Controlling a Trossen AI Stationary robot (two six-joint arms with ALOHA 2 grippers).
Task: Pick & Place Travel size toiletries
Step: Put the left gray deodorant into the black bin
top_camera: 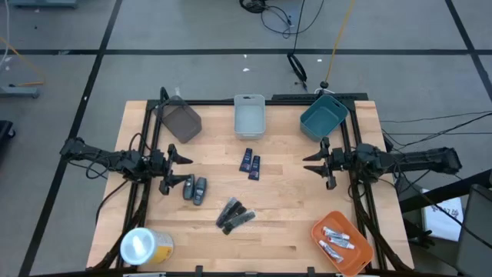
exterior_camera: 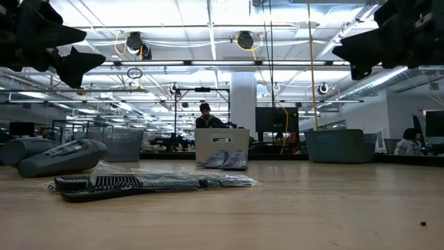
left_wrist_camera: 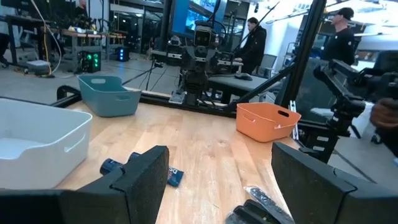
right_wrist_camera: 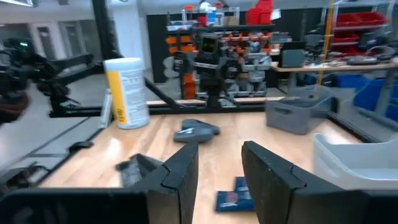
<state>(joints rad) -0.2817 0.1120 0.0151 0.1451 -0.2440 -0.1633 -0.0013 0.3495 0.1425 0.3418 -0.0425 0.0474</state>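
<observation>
The travel size toiletries lie on the wooden table: two dark blue packets [top_camera: 250, 163] side by side at the middle, two dark grey oval pieces [top_camera: 194, 188] left of centre, and black sticks in clear wrap [top_camera: 234, 215] toward the near edge. Silvery-white tubes [top_camera: 337, 240] lie inside the orange bin [top_camera: 361, 258]. My left gripper [top_camera: 184, 171] hovers open at the table's left side, just beside the grey ovals and above them [left_wrist_camera: 221, 180]. My right gripper [top_camera: 309, 164] hovers at the right side, pointing level toward the middle, its fingers a narrow gap apart with nothing between [right_wrist_camera: 221, 177].
Three bins stand along the far edge: dark grey [top_camera: 181, 119], white [top_camera: 249, 115] and teal [top_camera: 323, 115]. A yellow roll with a white top [top_camera: 144, 246] stands at the near left corner. Black frame rails [top_camera: 150, 131] run along the table's sides. People show in the room beyond.
</observation>
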